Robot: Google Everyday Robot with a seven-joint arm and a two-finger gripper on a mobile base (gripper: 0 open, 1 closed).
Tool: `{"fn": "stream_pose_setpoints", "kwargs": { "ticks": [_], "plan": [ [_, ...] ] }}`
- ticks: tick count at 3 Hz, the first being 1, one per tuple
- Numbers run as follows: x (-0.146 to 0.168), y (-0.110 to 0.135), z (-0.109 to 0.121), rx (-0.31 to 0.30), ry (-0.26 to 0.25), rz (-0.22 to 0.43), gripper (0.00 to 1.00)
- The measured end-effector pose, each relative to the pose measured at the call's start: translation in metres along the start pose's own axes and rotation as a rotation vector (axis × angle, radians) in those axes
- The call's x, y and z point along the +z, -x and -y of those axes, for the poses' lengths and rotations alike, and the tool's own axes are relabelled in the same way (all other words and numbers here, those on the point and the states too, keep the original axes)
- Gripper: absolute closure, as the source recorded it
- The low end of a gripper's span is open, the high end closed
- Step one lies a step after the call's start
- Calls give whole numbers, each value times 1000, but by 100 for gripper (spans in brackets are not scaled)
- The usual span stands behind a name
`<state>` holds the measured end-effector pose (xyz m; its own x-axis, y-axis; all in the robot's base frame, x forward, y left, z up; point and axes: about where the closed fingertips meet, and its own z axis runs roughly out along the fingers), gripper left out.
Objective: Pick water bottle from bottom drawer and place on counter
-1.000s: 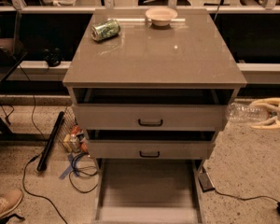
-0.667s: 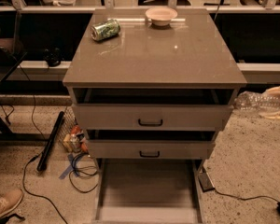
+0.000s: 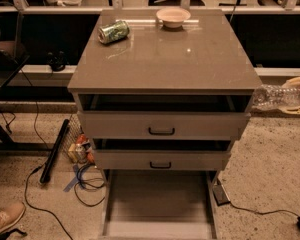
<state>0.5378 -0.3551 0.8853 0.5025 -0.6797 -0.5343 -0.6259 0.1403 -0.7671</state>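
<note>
The water bottle (image 3: 276, 97) is clear and ribbed. It lies sideways in the air just right of the cabinet, level with the top drawer and below the counter's edge. My gripper (image 3: 291, 95) reaches in from the right edge of the view, its pale fingers (image 3: 299, 82) closed above and below the bottle's far end. The bottom drawer (image 3: 159, 200) is pulled out towards the camera and shows a bare grey floor. The counter (image 3: 160, 59) is the glossy grey-brown top slab, to the left of and above the bottle.
A green-and-silver can (image 3: 113, 32) lies on the counter's back left, and a pale bowl (image 3: 173, 17) stands at the back middle. The two upper drawers with black handles (image 3: 161, 131) are partly open. Cables, a black bar (image 3: 54, 151) and small items lie on the floor to the left.
My gripper has lifted the water bottle from about the level of the top drawer's front to just under the counter's edge, still right of the cabinet.
</note>
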Motion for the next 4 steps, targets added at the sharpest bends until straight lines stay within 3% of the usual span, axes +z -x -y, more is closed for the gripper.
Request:
{"fn": "stream_pose_setpoints", "kwargs": {
  "ticks": [1,2,3,4],
  "plan": [
    [9,8,16,6,-6,9,100],
    [18,23,54,-24,-1,2,100],
    [33,34,91,0,15,5,100],
    [56,45,112,75,22,-14,100]
  ]
}}
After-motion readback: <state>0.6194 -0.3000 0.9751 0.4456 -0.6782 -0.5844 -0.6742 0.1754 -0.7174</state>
